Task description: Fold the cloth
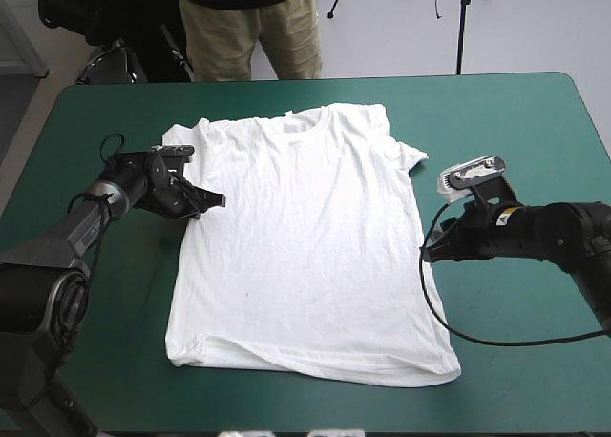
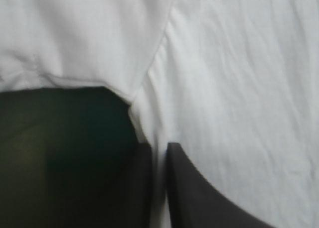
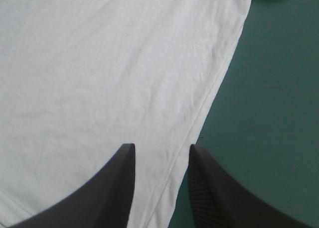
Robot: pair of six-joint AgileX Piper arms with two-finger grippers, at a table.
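R end effector [image 3: 161,145] spread astride T-shirt [image 3: 99,78] edge; teal-green cover [image 3: 269,113] beside.

The high camera looks forward and down from behind the robot and takes in the whole counter [image 1: 516,113]. The left wrist camera sits very near the T-shirt [image 1: 305,246], by a sleeve. The right wrist camera looks along the right pincer [image 3: 162,149] at the T-shirt's side edge. All three views share the T-shirt.

In both wrist views the T-shirt [image 2: 239,78] ran off past the edges, so you couldn't see its whole outline. By the T-shirt's sleeve, the left gripper [image 2: 158,148] was blurred, one finger lost against the teal-green cover [image 2: 60,153].
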